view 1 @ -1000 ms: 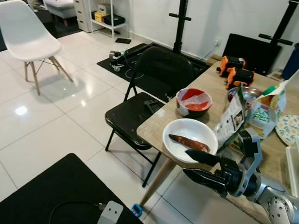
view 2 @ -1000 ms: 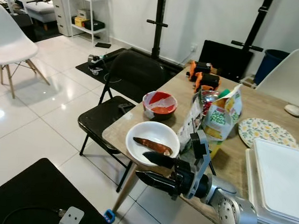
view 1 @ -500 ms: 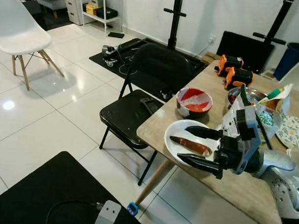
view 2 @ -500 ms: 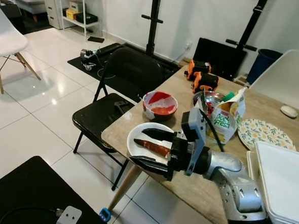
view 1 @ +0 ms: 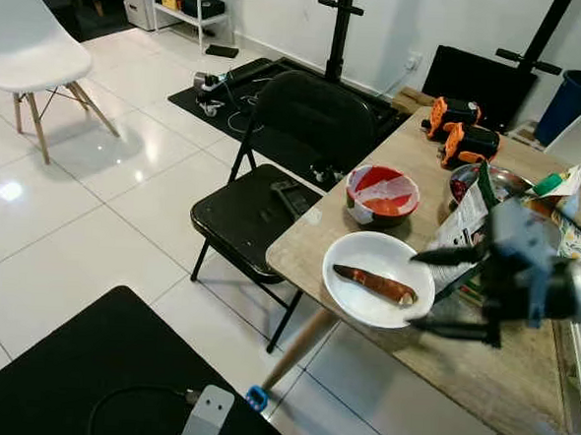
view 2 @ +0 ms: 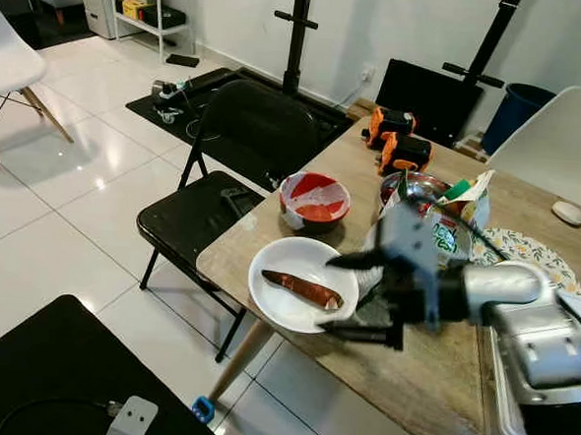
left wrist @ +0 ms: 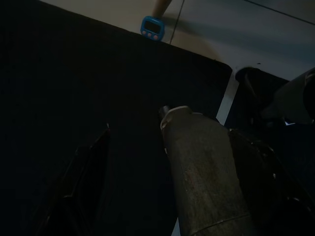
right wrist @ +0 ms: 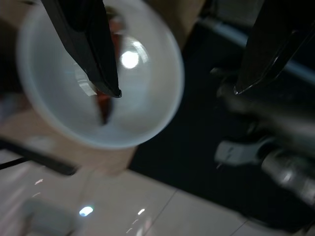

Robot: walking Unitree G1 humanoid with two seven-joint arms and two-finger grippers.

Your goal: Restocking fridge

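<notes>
Nothing restocked yet, I judge: my right gripper (view 2: 350, 295) hangs wide open beside the round white bowl (view 2: 296, 283) holding a brown sweet potato (view 2: 301, 288) on the wooden worktop (view 2: 429, 369).

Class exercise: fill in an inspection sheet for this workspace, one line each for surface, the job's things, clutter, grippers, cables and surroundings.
Surface: light wooden table.
Job's things: brown sweet potato lying in a white round bowl near the table's corner.
Clutter: red bowl with crumpled wrap, printed snack bags, two orange tools, patterned plate.
Grippers: right gripper open beside the white bowl, blurred; left arm hangs idle.
Cables: black cable on the dark floor mat.
Surroundings: black folding chair, white chair, tiled floor.
</notes>
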